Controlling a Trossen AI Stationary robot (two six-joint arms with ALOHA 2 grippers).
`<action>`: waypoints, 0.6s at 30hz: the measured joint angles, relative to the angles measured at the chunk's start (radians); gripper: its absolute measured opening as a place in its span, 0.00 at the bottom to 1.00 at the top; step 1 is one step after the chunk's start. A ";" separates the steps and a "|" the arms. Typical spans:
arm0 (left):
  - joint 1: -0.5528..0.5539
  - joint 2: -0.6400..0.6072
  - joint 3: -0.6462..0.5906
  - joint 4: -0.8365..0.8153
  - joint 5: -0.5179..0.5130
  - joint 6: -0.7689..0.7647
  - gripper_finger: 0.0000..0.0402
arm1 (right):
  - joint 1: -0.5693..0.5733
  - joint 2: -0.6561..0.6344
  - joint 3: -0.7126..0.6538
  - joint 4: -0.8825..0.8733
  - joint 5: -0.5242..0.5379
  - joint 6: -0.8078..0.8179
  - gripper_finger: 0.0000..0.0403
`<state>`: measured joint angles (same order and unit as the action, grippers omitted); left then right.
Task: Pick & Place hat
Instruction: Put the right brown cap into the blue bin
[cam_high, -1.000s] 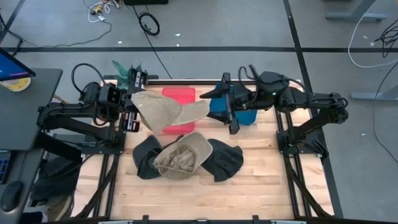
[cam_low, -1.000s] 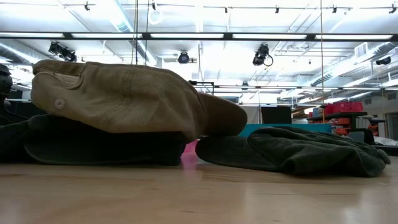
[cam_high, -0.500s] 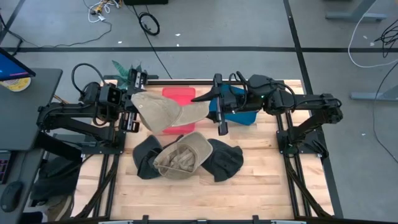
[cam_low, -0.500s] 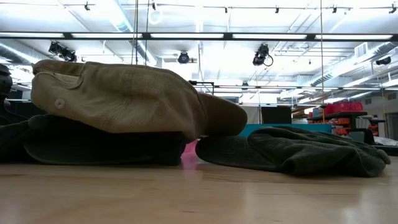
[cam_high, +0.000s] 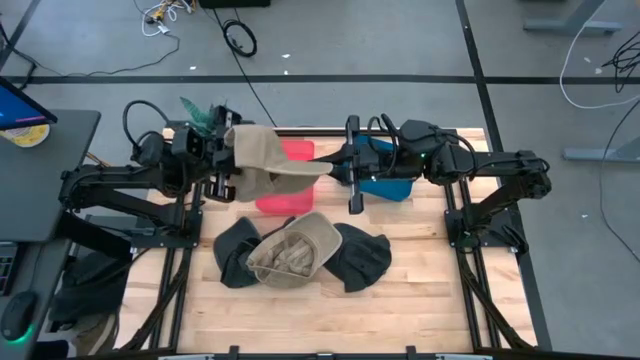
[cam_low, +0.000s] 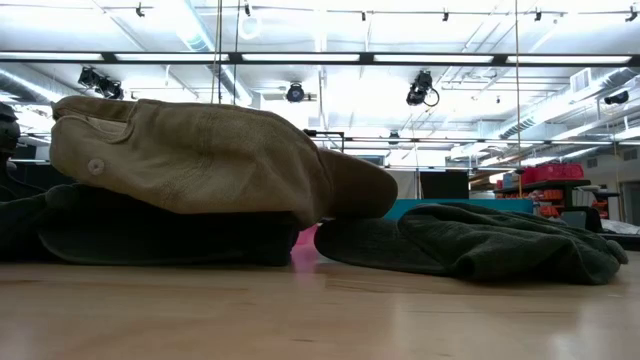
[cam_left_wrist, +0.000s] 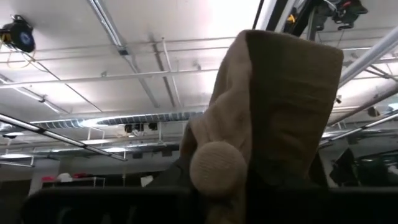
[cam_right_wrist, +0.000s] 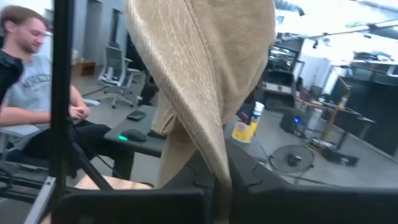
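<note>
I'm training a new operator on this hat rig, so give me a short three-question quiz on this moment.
1. True or false: the tan hat held in the air lies flat on the table.
2. Which gripper pinches its brim? A. left gripper B. right gripper
3. Fill in: under the held hat sits a ___ bin.

Key: 1 false; 2 B; 3 red.
</note>
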<state>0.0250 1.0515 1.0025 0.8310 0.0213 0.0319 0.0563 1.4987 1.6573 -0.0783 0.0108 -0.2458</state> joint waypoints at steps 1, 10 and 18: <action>0.000 0.000 0.000 0.001 0.000 0.000 0.23 | 0.000 -0.003 0.000 -0.016 0.019 -0.003 0.02; 0.000 -0.025 0.000 -0.002 -0.003 -0.002 0.49 | 0.000 -0.081 0.000 -0.187 0.131 -0.034 0.02; -0.001 -0.046 0.000 -0.067 -0.029 -0.027 0.61 | 0.000 -0.173 0.000 -0.400 0.322 -0.146 0.01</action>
<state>0.0238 1.0060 1.0027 0.7642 -0.0074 0.0051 0.0563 1.3259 1.6577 -0.4786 0.3328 -0.3917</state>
